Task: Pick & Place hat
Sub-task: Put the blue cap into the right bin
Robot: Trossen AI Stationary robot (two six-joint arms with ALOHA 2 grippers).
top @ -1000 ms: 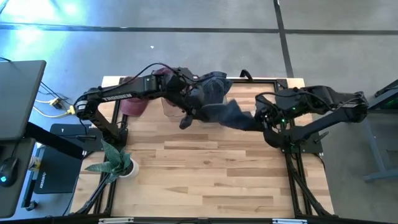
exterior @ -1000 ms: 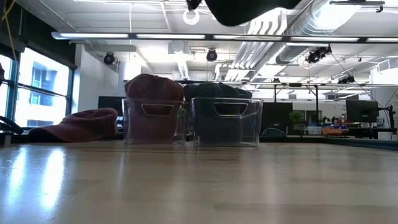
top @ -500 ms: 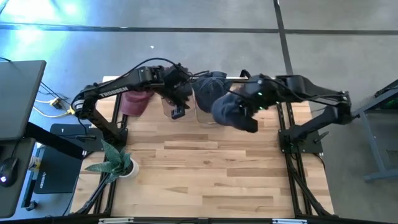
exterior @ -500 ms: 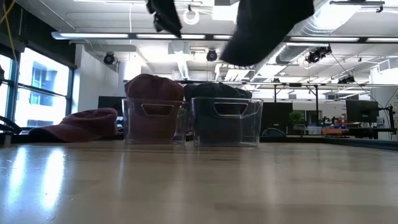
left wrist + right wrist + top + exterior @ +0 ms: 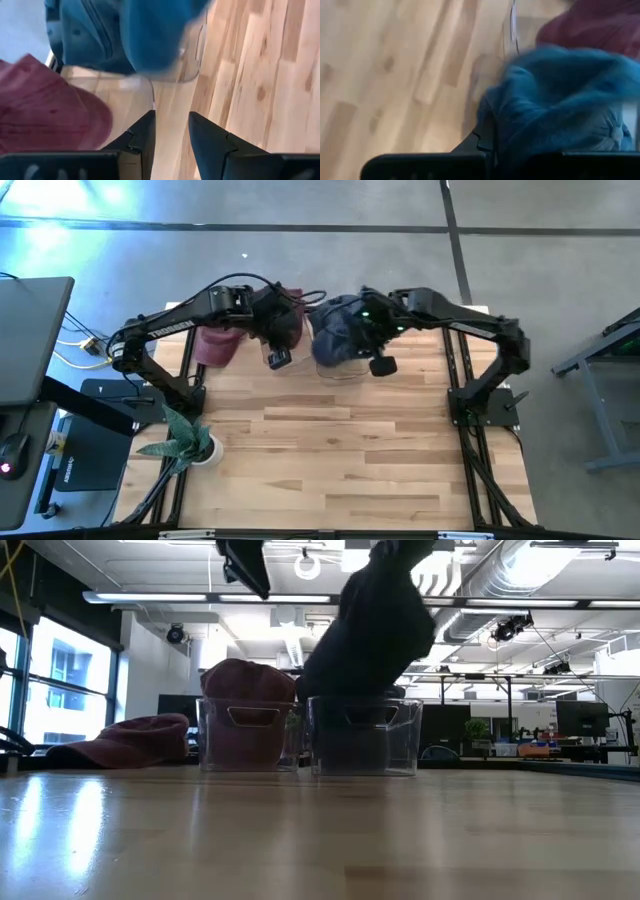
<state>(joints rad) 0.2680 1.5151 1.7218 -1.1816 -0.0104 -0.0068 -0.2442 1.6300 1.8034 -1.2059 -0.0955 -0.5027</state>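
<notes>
A dark blue hat (image 5: 378, 625) hangs from my right gripper (image 5: 372, 345), which is shut on it above the right clear bin (image 5: 365, 740) at the table's far edge. That bin holds more dark hats. The left clear bin (image 5: 250, 735) beside it holds maroon hats. My left gripper (image 5: 172, 137) stands open and empty, high over the left bin's near side (image 5: 278, 358), with the blue hat (image 5: 150, 35) ahead of it. A maroon hat (image 5: 130, 740) lies on its brim on the table, left of the bins. My right gripper is shut on the blue hat's cloth (image 5: 520, 125), its fingers slanting down from the table's right. The hat itself covers the place of contact, so which part it has cannot be told. The hat hangs slack below the fingers, its lower end (image 5: 330, 675) at the right bin's top.
A potted plant (image 5: 185, 442) stands at the table's near left. A monitor and cables sit off the left side. The bare wood in front of the bins (image 5: 330, 450) is free room.
My right gripper has swung from the table's right toward its left and far edge, carrying the blue hat over the right bin; the hat, earlier spread between both grippers, now hangs down to the bin. My left gripper has drawn away from the hat, toward the left bin.
</notes>
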